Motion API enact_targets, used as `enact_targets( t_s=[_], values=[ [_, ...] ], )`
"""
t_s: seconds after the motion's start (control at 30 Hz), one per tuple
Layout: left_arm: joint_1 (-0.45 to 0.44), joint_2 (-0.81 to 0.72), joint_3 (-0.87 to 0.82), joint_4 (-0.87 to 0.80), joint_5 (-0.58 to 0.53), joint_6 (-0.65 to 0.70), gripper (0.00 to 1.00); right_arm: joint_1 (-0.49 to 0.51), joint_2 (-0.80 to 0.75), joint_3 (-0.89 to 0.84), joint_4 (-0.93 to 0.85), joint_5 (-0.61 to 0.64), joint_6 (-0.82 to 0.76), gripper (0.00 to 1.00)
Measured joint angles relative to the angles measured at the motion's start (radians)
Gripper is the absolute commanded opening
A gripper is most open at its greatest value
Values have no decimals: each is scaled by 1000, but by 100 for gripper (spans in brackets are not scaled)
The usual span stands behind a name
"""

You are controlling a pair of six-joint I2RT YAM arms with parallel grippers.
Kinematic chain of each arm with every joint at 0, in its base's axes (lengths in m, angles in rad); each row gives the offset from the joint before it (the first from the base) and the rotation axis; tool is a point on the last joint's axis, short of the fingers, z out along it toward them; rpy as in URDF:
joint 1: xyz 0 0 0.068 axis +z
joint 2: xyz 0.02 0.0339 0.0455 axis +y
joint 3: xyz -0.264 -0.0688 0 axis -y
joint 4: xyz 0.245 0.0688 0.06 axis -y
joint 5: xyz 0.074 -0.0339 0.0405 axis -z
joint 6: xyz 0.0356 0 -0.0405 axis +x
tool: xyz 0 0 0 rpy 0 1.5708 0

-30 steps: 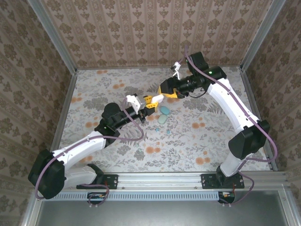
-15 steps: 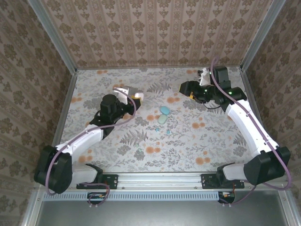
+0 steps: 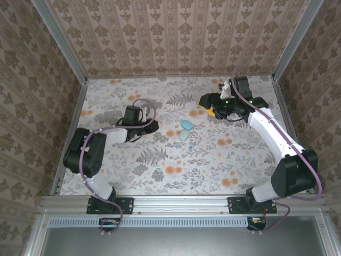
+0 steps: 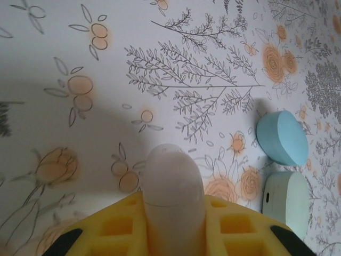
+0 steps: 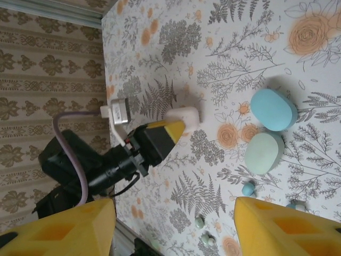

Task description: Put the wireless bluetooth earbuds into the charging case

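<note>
A white charging case sits clamped between the yellow jaws of my left gripper, low over the floral table. That left gripper is left of centre, and the right wrist view shows it with the white case at its tip. A blue case and a mint case lie shut side by side at the centre. Tiny earbuds lie loose near them: a blue one and green ones. My right gripper hangs open and empty above the table at the back right.
The blue case and mint case lie just right of my left gripper. Another small earbud rests nearer the front. Patterned walls and metal rails close the table in on three sides.
The two grippers were close together over the centre. The left arm has folded back to the left with the white case, and the right gripper has drawn back a little to the right.
</note>
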State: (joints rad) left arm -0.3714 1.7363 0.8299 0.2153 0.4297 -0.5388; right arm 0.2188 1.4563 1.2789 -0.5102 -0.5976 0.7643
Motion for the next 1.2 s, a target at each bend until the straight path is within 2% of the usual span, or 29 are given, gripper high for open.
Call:
enact_targets(
  t_s=[0.43, 0.9, 1.2],
  values=[
    [17, 124, 92, 23, 38, -76, 29, 31, 49, -29, -3, -17, -2, 63],
    [37, 124, 116, -58, 3, -65, 53, 53, 100, -29, -47, -7, -55, 63],
    [46, 49, 103, -169, -103, -24, 67, 84, 209, -29, -64, 16, -97, 64]
  ],
)
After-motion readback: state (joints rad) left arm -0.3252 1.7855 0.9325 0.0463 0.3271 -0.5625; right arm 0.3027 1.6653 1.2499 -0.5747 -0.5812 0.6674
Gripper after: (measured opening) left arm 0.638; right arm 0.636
